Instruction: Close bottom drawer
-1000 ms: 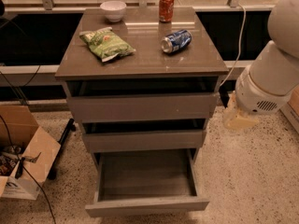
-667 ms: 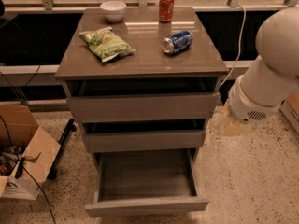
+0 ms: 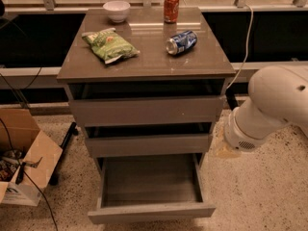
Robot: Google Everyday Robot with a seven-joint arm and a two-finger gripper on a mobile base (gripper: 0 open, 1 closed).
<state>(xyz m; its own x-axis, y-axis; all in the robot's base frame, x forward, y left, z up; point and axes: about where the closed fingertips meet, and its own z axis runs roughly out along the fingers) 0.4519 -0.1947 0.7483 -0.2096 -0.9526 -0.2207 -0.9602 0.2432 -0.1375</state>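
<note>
The bottom drawer (image 3: 151, 211) is the narrowest of three grey-brown drawers in a small cabinet. It is pulled far out toward me and its shallow grey box (image 3: 150, 179) is empty. Its flat front panel has no handle and sits near the lower edge of the view. My gripper is partly in view. It and the white rounded arm (image 3: 269, 105) show, at the right of the cabinet beside the middle drawer (image 3: 148, 144) and just off its right side.
The top drawer (image 3: 147, 110) and the middle drawer stand slightly ajar. On the cabinet top (image 3: 149, 61) are a green chip bag (image 3: 109, 44), a white bowl (image 3: 117, 10), a red can (image 3: 171, 7) and a blue can (image 3: 181, 42) on its side. A cardboard box (image 3: 24, 155) stands on the floor at left.
The white arm has swung left and down, closer to the cabinet's right side. The drawers have not moved.
</note>
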